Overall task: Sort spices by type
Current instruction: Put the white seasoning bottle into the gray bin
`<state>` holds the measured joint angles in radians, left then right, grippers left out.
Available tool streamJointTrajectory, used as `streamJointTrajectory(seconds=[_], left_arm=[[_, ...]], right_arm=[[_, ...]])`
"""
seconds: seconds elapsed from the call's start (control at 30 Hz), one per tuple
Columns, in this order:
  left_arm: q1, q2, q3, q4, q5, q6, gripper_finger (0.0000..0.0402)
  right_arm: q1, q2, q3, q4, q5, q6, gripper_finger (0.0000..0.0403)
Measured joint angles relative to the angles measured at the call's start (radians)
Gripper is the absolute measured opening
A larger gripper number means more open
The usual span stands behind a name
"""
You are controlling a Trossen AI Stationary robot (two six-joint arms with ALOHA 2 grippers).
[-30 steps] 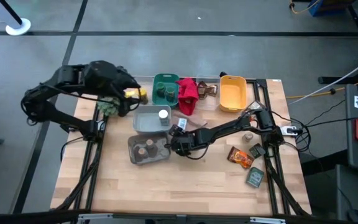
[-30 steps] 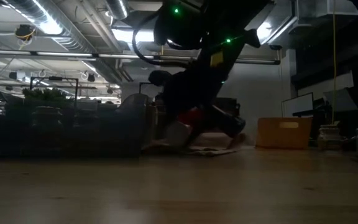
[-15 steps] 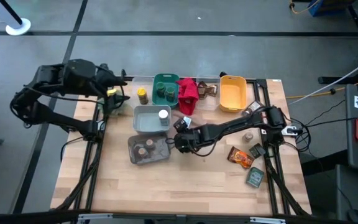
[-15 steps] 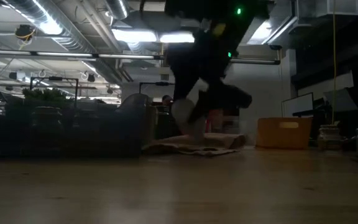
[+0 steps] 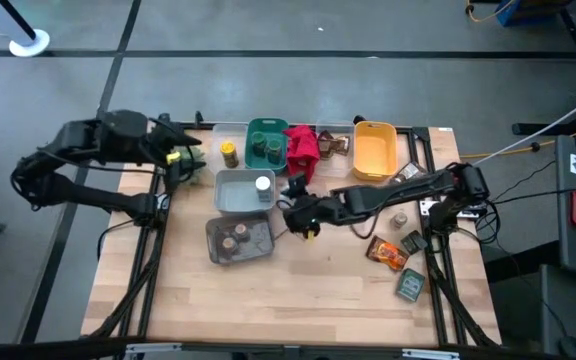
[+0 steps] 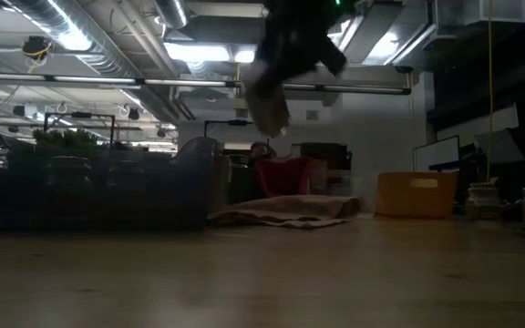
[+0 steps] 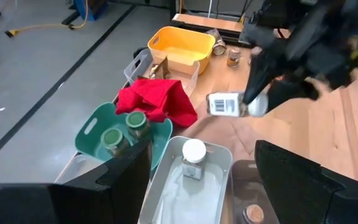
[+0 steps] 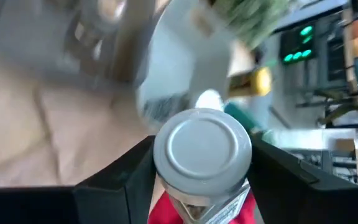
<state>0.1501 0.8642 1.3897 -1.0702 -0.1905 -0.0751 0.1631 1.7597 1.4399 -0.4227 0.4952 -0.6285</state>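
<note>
A small jar with a pale grey lid (image 8: 202, 148) hangs high over the table's middle, with my right gripper (image 5: 294, 198) shut on it; the left wrist view shows the same jar (image 7: 224, 104) lying about level. My left gripper (image 5: 188, 157) stands open at the table's far left, touching nothing. A yellow-lidded jar (image 5: 229, 153) stands in a clear bin beside the green bin (image 5: 252, 133), which holds two green-lidded jars. One white-lidded jar (image 5: 263, 185) stands in the light grey tray (image 5: 230, 195). Tan-lidded jars sit in the darker grey tray (image 5: 213, 232). My right gripper pinches the jar's body just behind its lid (image 8: 194, 208) between its two fingers, one on either side. The fingers (image 8: 120, 180) run along the jar, coming from the table's right and slanting down. The lid end faces the wrist; the jar is lifted clear.
At the far edge a red cloth (image 5: 301, 152) lies between the green bin and a yellow bin (image 5: 373, 150). A lone jar (image 5: 398, 220), an orange-brown packet (image 5: 388, 252) and a dark green packet (image 5: 411, 285) lie at the right. The near half of the table is bare wood.
My right gripper has risen from the table beside the darker grey tray, carrying the jar up, and its wrist has rolled, so the jar is lifted well clear. My left gripper has drawn back toward the table's left edge, away from the yellow-lidded jar, staying open.
</note>
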Motion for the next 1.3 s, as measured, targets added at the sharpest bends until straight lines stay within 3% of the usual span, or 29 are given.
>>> streamJointTrajectory(seconds=[0.13, 0.27, 0.53, 0.77, 1.3], left_arm=[[0.000, -0.066, -0.174, 0.144, 0.000, 0.008, 0.0269], [0.000, -0.112, -0.312, 0.259, 0.000, 0.009, 0.0269], [0.000, -0.148, -0.467, 0.387, 0.000, 0.021, 0.0269], [0.000, -0.192, -0.562, 0.458, 0.000, 0.017, 0.0269], [0.000, -0.299, -0.668, 0.485, 0.000, -0.016, 0.0269]], right_arm=[[-0.012, -0.026, 0.000, 0.155, -0.068, 0.007, 0.0216], [-0.050, -0.024, 0.000, 0.302, -0.230, 0.064, 0.0215], [-0.145, 0.016, 0.001, 0.538, -0.474, 0.284, 0.0217], [-0.217, 0.110, 0.001, 0.655, -0.561, 0.417, 0.0217], [-0.268, 0.328, 0.001, 0.845, -0.595, 0.475, 0.0218]])
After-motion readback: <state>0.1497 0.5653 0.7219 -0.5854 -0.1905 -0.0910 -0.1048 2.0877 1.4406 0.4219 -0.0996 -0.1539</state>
